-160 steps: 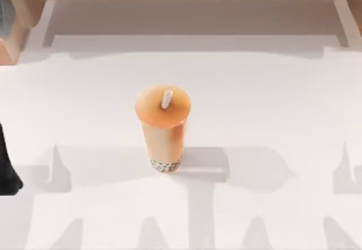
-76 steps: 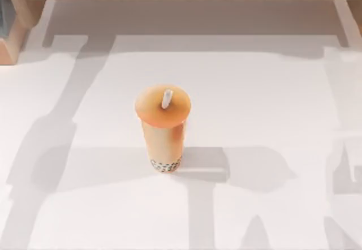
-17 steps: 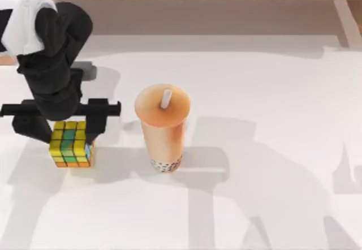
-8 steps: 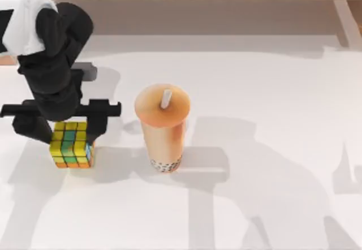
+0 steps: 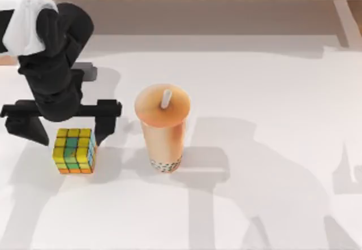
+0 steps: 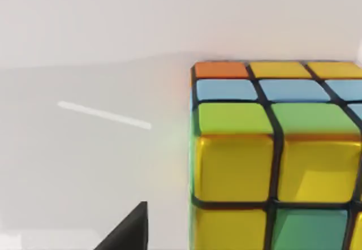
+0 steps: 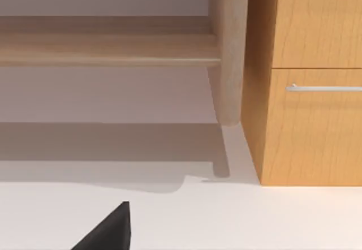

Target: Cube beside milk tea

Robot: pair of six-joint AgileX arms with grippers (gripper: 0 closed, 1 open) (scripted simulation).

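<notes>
Puzzle cube position: you will find it resting on the white tabletop, toward the top view's left side, with its yellow and green tiles facing up and an orange row along its lower edge. To its right, near but not touching, stands the milk tea, an upright tapered clear cup with an orange lid, a white straw stub and dark pearls at the bottom. Left claw: it hangs over the cube's far edge, jaws spread wide, with one black finger off the cube's left side and the other between the cube and the cup; neither finger touches the cube, so nothing is pinched. In the left wrist view you see the cube at close range, its orange, light-blue, green and yellow tiles set in a black grid, with one dark fingertip standing apart from it over bare tabletop. In the right wrist view you see a wooden cabinet with a metal handle, a wooden table leg and one dark fingertip; whether the right claw is spread or pressed together cannot be told.
</notes>
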